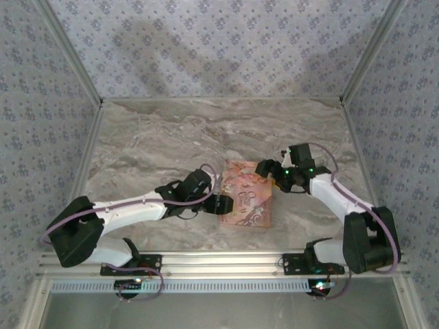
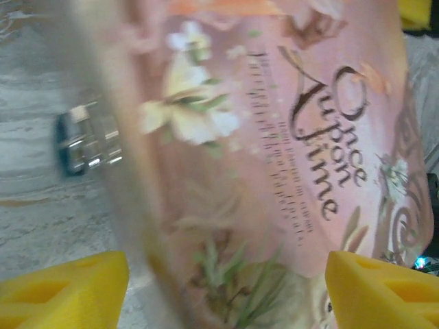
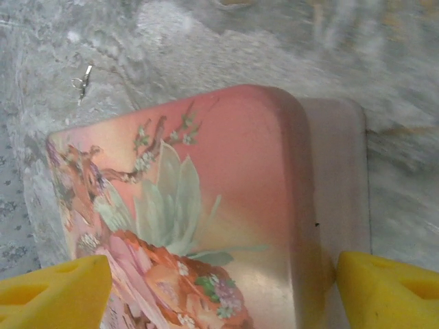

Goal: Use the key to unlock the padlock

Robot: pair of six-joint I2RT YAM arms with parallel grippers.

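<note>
The left tool and right tool both gape wide astride the pink box, gripping nothing. The padlock lies on the table off the left tool's left side, and the key ahead-left of the right tool. Closing now would likely grab the box instead.

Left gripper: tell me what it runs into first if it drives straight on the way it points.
The pink box: it lies right ahead between the left gripper's spread fingers, very close, though blur hides the exact gap. The padlock sits off to the side on the table, outside that line.
</note>
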